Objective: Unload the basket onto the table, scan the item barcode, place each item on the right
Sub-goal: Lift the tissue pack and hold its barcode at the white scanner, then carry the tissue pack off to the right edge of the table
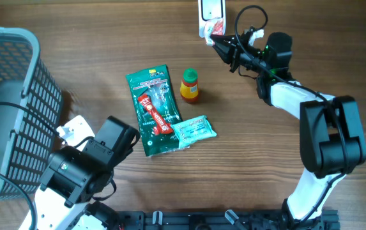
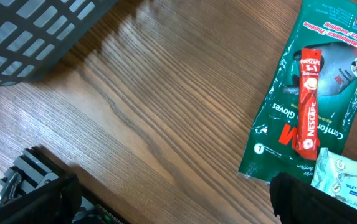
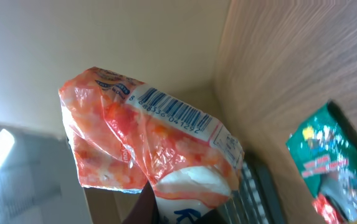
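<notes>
Your orange-and-white crinkled plastic packet [image 1: 216,27] is off the table, pinched at its white end between the pressed-in fingers of the right gripper [image 1: 216,38]. It is held well apart from the glossy green glove packet [image 1: 154,108], up and to the right of it in the overhead view. In the right wrist view you can see the barcode [image 3: 172,113], black bars on a white strip, turned toward that camera.

Farther still from the glove packet, on much the same line, a white boxy scanner [image 1: 211,9] sits at the top edge of the overhead view. The orange packet overlaps the scanner's lower edge as seen from above. You cannot tell whether the two touch.

The glove packet itself lies flat on the brown wood-grain table [image 1: 266,179]. A slim red Nescafé stick sachet [image 1: 156,114] lies on top of it, along its length. A small orange bottle with a green cap [image 1: 190,86] stands just to the right of the glove packet's upper corner, not touching it. A pale teal tissue pack [image 1: 194,130] lies against its lower right corner.

A dark grey plastic mesh basket [image 1: 16,96] stands well to the left of the glove packet. The left gripper [image 2: 172,208] hovers high near the glove packet's lower left corner. Its fingers [image 2: 41,199] are spread wide, with only bare wood between them.
</notes>
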`<state>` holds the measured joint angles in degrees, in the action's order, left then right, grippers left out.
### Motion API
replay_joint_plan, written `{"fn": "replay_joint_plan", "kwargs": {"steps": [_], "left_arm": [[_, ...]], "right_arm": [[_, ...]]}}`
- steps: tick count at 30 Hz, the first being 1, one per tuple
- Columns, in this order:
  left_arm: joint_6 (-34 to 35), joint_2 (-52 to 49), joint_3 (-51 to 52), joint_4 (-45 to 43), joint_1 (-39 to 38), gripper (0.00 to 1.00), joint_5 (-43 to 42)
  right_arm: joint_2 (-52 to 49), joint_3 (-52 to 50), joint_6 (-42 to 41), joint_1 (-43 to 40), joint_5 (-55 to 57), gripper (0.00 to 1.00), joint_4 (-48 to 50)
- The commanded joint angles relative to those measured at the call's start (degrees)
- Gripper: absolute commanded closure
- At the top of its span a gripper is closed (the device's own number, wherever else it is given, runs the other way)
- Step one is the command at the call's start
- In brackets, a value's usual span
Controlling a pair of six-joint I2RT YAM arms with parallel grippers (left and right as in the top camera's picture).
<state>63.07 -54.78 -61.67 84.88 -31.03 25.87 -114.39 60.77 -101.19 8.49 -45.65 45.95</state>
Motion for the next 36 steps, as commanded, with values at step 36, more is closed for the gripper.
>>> {"fn": "replay_joint_plan", "kwargs": {"steps": [36], "left_arm": [[-0.07,0.24,-0.22,0.04,0.07,0.00,0.59]], "right_arm": [[-1.33,47.19,47.21,-11.52,66.62,0.95,-83.97]]}}
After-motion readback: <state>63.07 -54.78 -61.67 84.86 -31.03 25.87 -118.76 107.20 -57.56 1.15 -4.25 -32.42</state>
